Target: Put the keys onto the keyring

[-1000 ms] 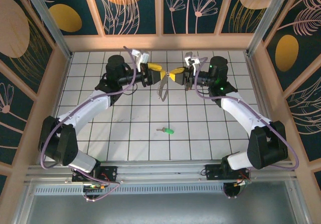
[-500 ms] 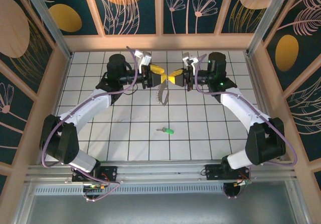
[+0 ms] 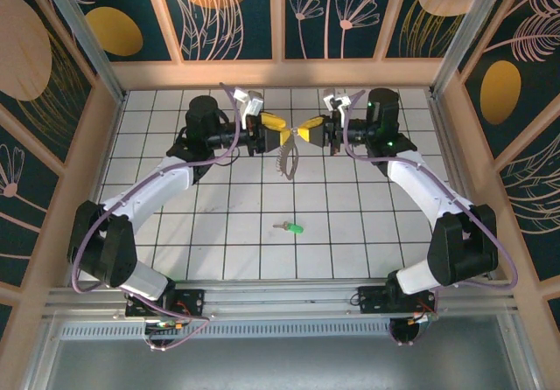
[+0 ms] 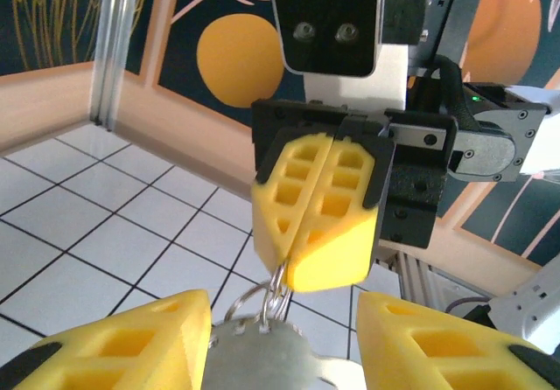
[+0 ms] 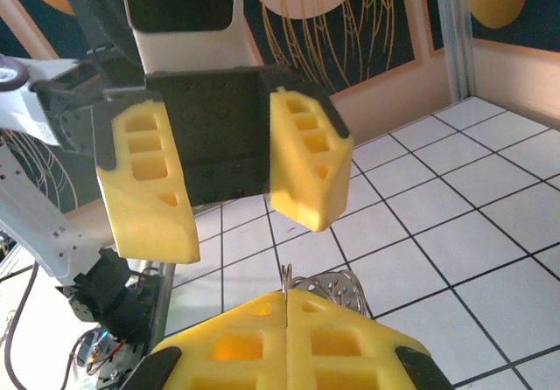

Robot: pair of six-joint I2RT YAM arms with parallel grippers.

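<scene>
- over the far middle of the table (image 3: pixel 175 233) i hold the ring up between my two arms. i judge this to be the readying step, with no key being threaded yet.
- my right gripper (image 4: pixel 306 263) is pinched fully shut on the ring's thin loop, its fingers pressed flat together.
- my left gripper (image 3: pixel 276 128) faces it with jaws about half apart and grips nothing i can make out.
- the keyring (image 3: pixel 287 156) hangs between them. its metal cluster sits just by my left fingertips, and i cannot tell if they touch.
- the green key (image 3: pixel 293 228) lies flat near the middle of the near edge, well apart from both grippers.
- next, i judge, my left must stay up and shut its jaws by the metal cluster while my right steadies the ring.
</scene>
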